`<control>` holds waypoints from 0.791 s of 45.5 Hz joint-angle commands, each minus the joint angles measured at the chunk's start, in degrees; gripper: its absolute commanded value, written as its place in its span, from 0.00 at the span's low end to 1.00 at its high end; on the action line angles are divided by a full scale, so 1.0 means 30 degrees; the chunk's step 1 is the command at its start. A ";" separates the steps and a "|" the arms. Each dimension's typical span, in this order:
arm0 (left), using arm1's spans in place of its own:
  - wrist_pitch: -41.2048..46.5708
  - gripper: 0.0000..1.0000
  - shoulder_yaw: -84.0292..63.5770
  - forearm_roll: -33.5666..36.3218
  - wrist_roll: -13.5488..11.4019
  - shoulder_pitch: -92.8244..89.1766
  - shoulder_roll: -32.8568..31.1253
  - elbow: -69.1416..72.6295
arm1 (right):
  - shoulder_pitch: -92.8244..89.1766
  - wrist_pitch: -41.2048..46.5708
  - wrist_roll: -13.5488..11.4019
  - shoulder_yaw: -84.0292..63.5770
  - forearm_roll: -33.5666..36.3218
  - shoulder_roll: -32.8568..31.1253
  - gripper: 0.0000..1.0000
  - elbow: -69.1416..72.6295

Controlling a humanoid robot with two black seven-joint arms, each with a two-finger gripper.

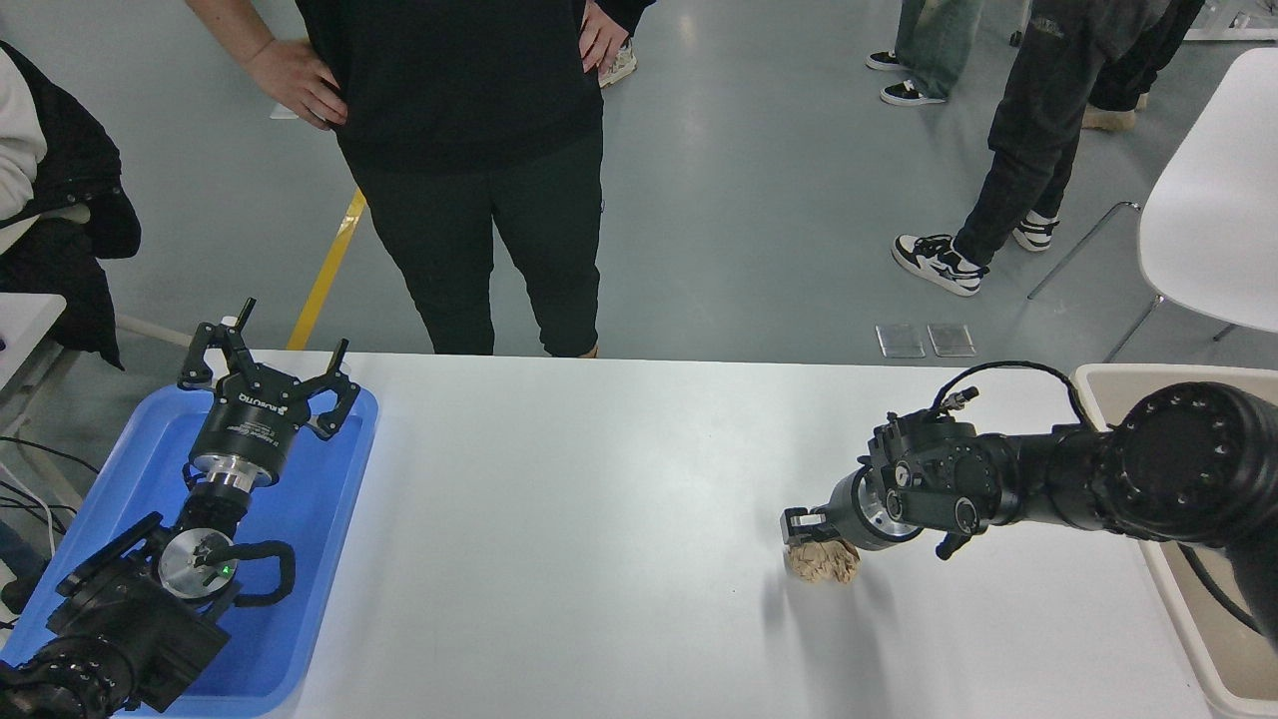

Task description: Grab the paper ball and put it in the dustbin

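- The paper ball [823, 564] is lying on the white table [599, 519], right of centre and toward the near edge, a crumpled tan wad with no clear long axis
- The right gripper [811, 531] is reaching in from the 3 o'clock side with its arm running nearly level over the table; the fingertips are sitting directly on top of the ball, covering its upper part
- Finger state: the fingers are overlapping the wad, but the view is not showing whether they are spread around it or pressing on it, so I cannot tell if a grip exists
- Deciding relation: the ball is lying straight under the fingertips, slightly to their 5 o'clock, so the coming move is looking like a lift, not a further reach
- The dustbin [1098, 379] is standing at 3 o'clock from the ball, off the table's right end, behind the right arm's elbow; only its off-white rim and a strip of beige wall are showing
- Judgement: carrying the ball there is going to mean pulling back along the arm's own line
- The left gripper [268, 371] is parked over the blue tray [300, 559] at the lower left, fingers spread and holding nothing, well apart from the ball; the right arm is plainly the nearer one
- A person in black [469, 150] is standing at the far side, at 11 o'clock from the ball, hands on hips and away from the table
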 commanded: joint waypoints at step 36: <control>0.0000 1.00 0.0000 0.0000 0.0000 0.0000 0.0000 0.0004 | 1.6848 0.4695 0.0018 -0.3006 -0.0285 -0.6908 0.00 0.9529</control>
